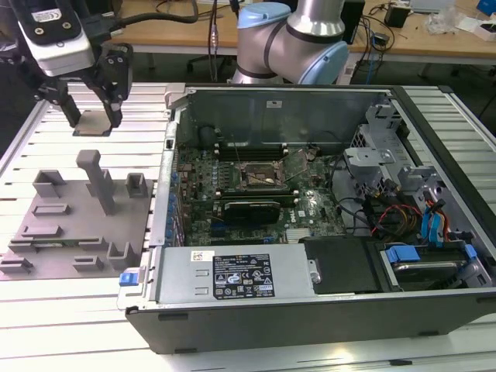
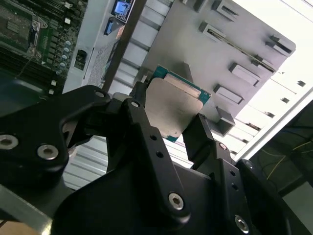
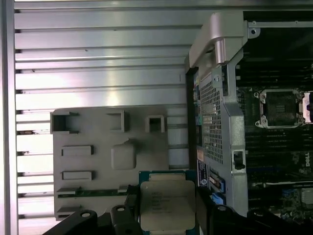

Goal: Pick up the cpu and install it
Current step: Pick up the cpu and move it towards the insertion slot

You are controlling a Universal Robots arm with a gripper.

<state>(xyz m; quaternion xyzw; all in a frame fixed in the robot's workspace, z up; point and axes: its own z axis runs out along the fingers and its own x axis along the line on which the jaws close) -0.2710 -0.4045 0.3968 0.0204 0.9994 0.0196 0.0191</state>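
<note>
My gripper (image 1: 93, 118) hangs high at the exterior view's upper left, shut on the cpu (image 1: 94, 125), a flat square chip with a silvery top. In both wrist views the black fingers (image 2: 142, 117) press on two opposite edges of the cpu (image 2: 173, 105), whose green rim shows around the metal lid (image 3: 166, 208). The chip is in the air above the grey fixture plate (image 1: 77, 225). The open motherboard socket (image 1: 260, 175) lies inside the computer case, well toward the exterior view's right of the gripper; in the first wrist view this socket (image 3: 279, 107) is at the edge.
The open computer case (image 1: 167, 194) lies on the slatted metal table (image 1: 62, 310), its side wall between the fixture plate and the motherboard. The grey plate carries an upright post (image 1: 97, 178) and several small blocks. The arm's base (image 1: 291, 39) stands behind the case.
</note>
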